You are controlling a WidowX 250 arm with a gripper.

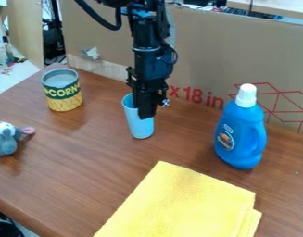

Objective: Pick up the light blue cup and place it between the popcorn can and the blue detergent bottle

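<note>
The black gripper point(145, 110) hangs down over the middle of the table's back part, at a light blue cup point(140, 127). It overlaps the upper right side of the cup, covering part of the rim. The cup stands on the table, its open mouth upward. Whether the gripper holds the cup cannot be told from this view.
A yellow and green can point(63, 90) stands back left, a grey plush toy point(3, 141) lies at the left edge. A blue bottle with a white cap point(241, 134) stands right. A folded yellow cloth point(184, 203) lies in front; a cardboard wall point(209, 51) rises behind the wooden table point(73, 171).
</note>
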